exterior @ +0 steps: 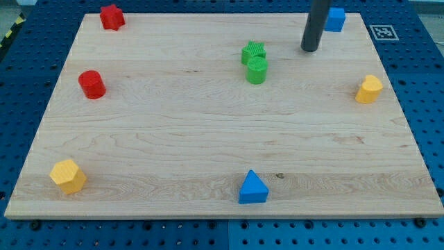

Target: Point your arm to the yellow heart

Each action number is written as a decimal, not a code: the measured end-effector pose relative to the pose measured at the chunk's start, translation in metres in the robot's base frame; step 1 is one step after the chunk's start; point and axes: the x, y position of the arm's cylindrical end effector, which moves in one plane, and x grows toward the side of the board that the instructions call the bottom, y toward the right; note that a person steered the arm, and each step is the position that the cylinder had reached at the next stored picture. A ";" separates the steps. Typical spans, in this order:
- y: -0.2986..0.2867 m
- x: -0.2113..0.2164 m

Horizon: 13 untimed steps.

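**Operator:** Where is my tip right now?

**Observer:** Your tip (310,50), the lower end of the straight dark rod, rests on the light wooden board (208,139) near the view's top, right of centre. You have no jaws or fingers to open or close; the rod is bare and touches no block.

**Operator:** What sits closest to it?

**Observer:** Just up and to the view's right of your tip you have the blue cube-shaped block (336,19), partly hidden behind the rod. To the view's left of your tip, a little apart, two green blocks touch each other: the green star-like block (254,51) above and the green cylinder block (257,70) below it.

**Operator:** And the yellow heart?

**Observer:** You find the yellow heart block (369,89) below your tip and to the view's right, near the board's right edge, well apart from the rod.

**Operator:** Anything farther out?

**Observer:** Far below your tip, near the bottom edge, you have the blue triangular block (253,188). Well to the view's left you have the red cylinder block (91,84), the red star-like block (111,17) in the top left corner, and the yellow hexagonal block (68,176) in the bottom left corner.
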 end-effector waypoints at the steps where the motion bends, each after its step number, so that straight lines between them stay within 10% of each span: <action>1: 0.005 0.000; 13: 0.149 0.077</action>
